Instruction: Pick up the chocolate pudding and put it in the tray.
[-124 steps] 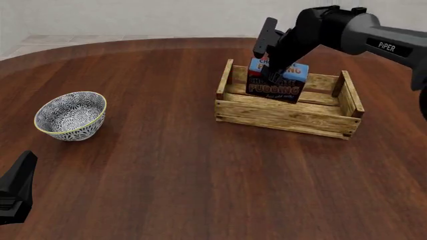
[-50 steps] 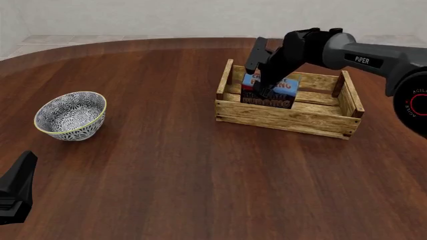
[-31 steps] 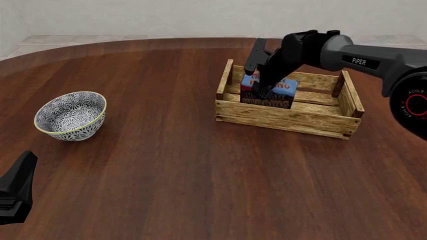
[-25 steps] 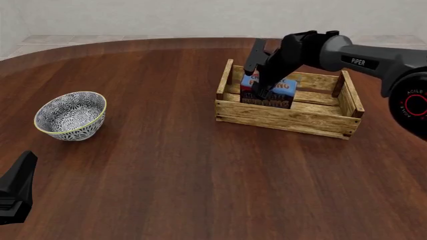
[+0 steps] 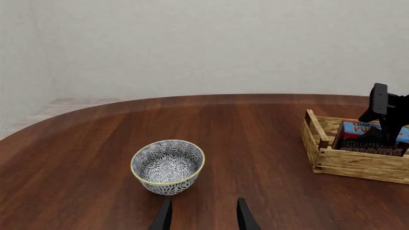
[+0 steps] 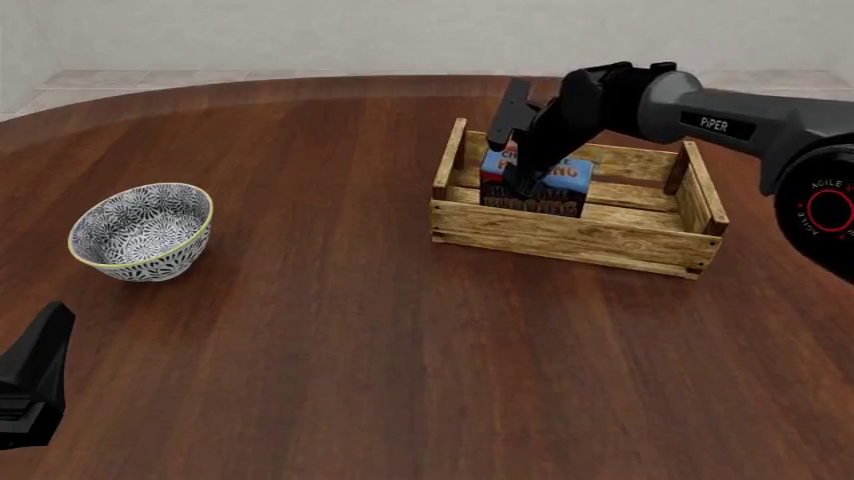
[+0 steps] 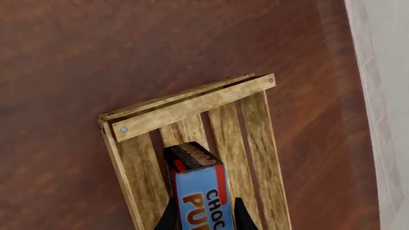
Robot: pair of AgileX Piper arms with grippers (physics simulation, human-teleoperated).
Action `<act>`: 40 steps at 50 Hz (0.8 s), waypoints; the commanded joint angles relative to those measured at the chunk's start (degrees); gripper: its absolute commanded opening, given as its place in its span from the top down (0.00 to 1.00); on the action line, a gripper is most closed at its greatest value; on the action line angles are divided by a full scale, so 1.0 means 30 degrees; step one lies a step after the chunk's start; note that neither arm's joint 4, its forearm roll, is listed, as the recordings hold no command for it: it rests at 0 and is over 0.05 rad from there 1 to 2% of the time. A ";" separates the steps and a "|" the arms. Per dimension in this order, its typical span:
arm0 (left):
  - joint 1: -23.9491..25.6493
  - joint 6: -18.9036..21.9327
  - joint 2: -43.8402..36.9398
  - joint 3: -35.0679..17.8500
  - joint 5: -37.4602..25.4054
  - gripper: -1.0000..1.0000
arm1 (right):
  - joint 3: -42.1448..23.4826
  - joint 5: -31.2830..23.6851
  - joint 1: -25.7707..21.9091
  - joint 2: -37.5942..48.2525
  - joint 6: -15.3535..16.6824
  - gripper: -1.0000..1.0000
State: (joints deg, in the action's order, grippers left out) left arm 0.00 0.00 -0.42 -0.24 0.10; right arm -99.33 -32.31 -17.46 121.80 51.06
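Observation:
The chocolate pudding (image 6: pixel 545 187) stands inside the light-wood tray (image 6: pixel 561 240), near its left end, resting on the slats. My right gripper (image 6: pixel 523 172) reaches down from above and is shut on the chocolate pudding. In the right wrist view the fingers (image 7: pixel 170 218) hug both sides of the carton (image 7: pixel 199 191) over the tray (image 7: pixel 191 106). The left wrist view shows the tray (image 5: pixel 348 165), the carton (image 5: pixel 365 137) and the right gripper (image 5: pixel 383 115) at a distance. My left gripper (image 5: pixel 203 221) is open and empty, low at the front left of the table (image 6: pixel 34 380).
A white-and-blue patterned bowl (image 6: pixel 140 232) stands on the left of the dark wood table, also in the left wrist view (image 5: pixel 167 165), just ahead of my left gripper. The right half of the tray holds nothing.
My right gripper has lowered the chocolate pudding from above the tray down onto its slats. In the last half second it has barely moved. The left arm has not moved.

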 commanded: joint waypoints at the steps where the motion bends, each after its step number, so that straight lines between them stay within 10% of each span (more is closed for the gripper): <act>1: 0.0000 0.0000 0.0000 0.0000 0.0000 0.00 | 0.0081 -0.0018 0.0212 0.0408 -0.0458 1.00; 19: 0.0000 0.0000 0.0000 0.0000 0.0000 0.00 | -0.0178 -0.0124 0.0504 0.0705 -0.0620 1.00; 20: 0.0000 0.0000 0.0000 0.0000 0.0000 0.00 | -0.0571 -0.0118 0.0791 0.0898 -0.0638 0.00; 40: 0.0000 0.0000 0.0000 0.0000 0.0000 0.00 | -0.0581 -0.0407 0.0587 0.0674 -0.0844 0.00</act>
State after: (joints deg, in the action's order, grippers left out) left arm 0.00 0.00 -0.42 -0.24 0.10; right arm -101.36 -33.18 -15.93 123.94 48.81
